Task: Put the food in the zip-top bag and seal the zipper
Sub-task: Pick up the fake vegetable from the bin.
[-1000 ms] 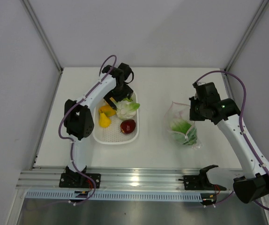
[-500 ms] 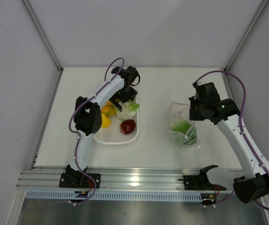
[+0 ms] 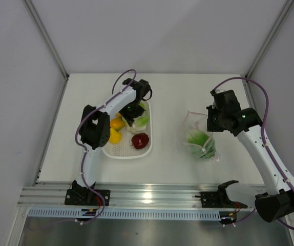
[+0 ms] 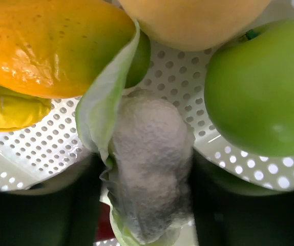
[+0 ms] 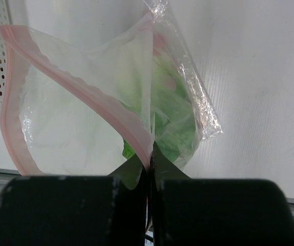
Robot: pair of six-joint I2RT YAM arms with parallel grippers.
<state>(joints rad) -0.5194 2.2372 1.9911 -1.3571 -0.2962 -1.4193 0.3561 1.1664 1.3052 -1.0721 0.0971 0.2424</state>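
Only left wrist view shows cauliflower between left pincer fingers

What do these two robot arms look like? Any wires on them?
The left arm and right arm are slim white tubes with chunky black joints. A thin purple cable loops along each. The fingers are black. I see no markings.

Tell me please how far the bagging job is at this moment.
Done: one leafy green lies inside the bag. In hand: the right end effector pinches the bag at its pink zipper, mouth open; the left end effector straddles a cauliflower in the basket, grip uncertain. Left: that cauliflower, the apple, three orange-yellow fruits, the green fruit, then sealing.
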